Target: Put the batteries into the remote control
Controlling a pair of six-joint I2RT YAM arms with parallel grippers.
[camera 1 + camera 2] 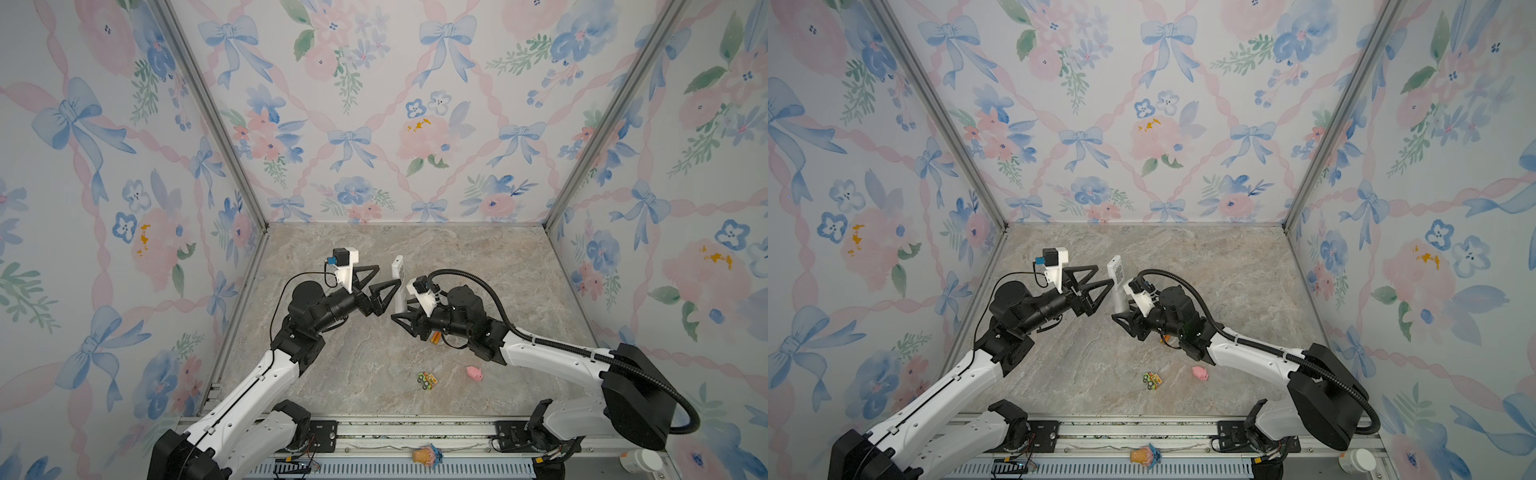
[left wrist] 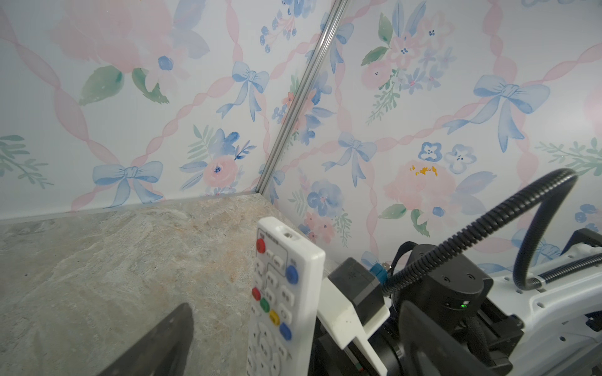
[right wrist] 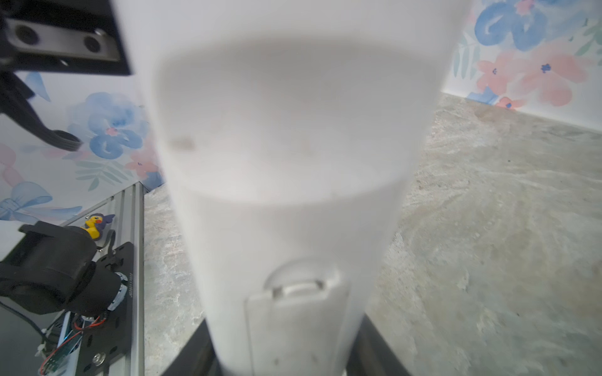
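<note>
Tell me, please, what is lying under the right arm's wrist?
Slim orange-yellow batteries peek out on the table beneath the right arm's wrist. The arm covers most of them, so how many lie there cannot be seen.

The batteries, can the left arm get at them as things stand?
Probably not directly. The batteries lie beneath the right arm, mostly hidden, and the right gripper, holding the remote control upright, stands between them and the open left gripper.

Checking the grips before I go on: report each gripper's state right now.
Left gripper: open, holding nothing.
Right gripper: closed on the remote control, gripping its lower end.
</note>
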